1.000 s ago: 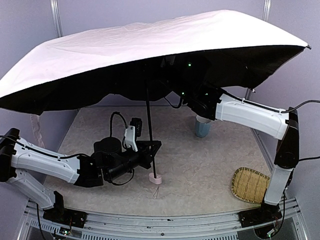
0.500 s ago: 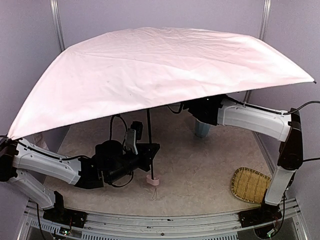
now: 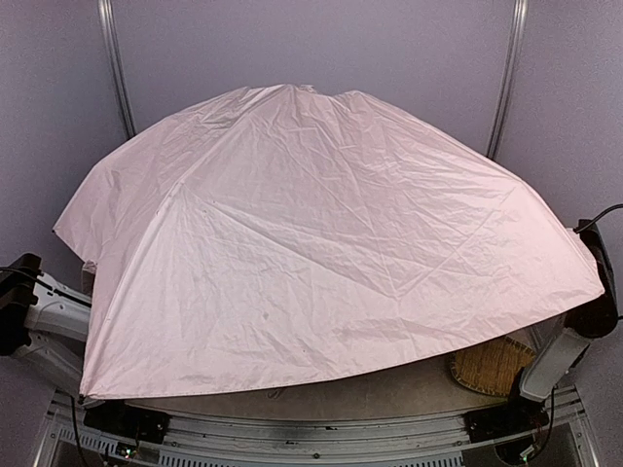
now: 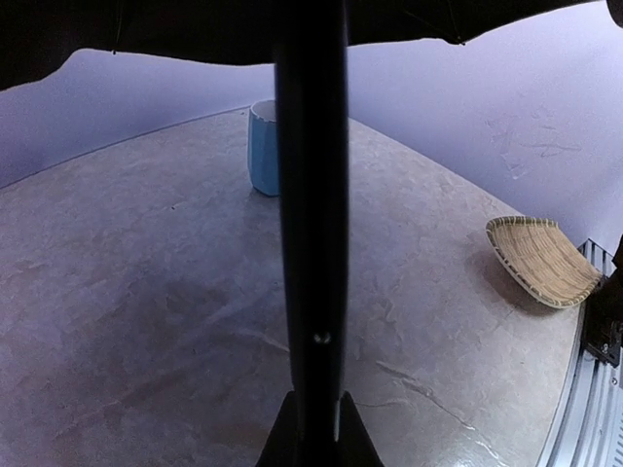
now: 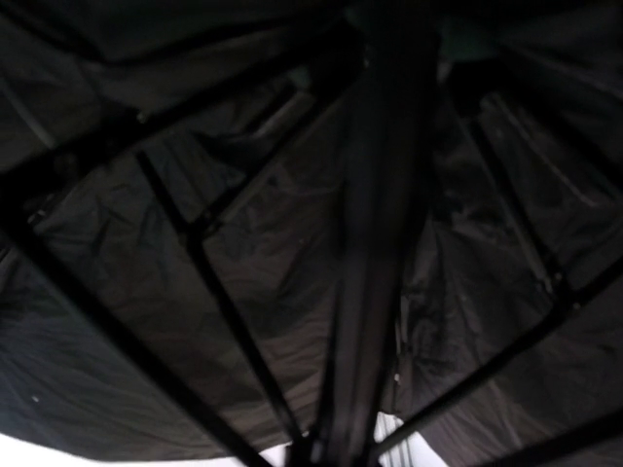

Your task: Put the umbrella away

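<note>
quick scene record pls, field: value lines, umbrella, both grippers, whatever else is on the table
umbrella: open, pink canopy hides most of the top view
shaft: black, runs up from between the left gripper fingers
left gripper: shut on the shaft
right gripper: under the canopy, state cannot be told
cup: light blue, upright, behind the shaft
tray: woven, near the table edge, apart from the cup

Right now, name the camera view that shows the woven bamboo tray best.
The left wrist view: the woven bamboo tray lies whole and unblocked. The top external view shows most of it, the rest hidden under the pale pink umbrella canopy. The right wrist view shows none of it, only the umbrella's black lining.
</note>
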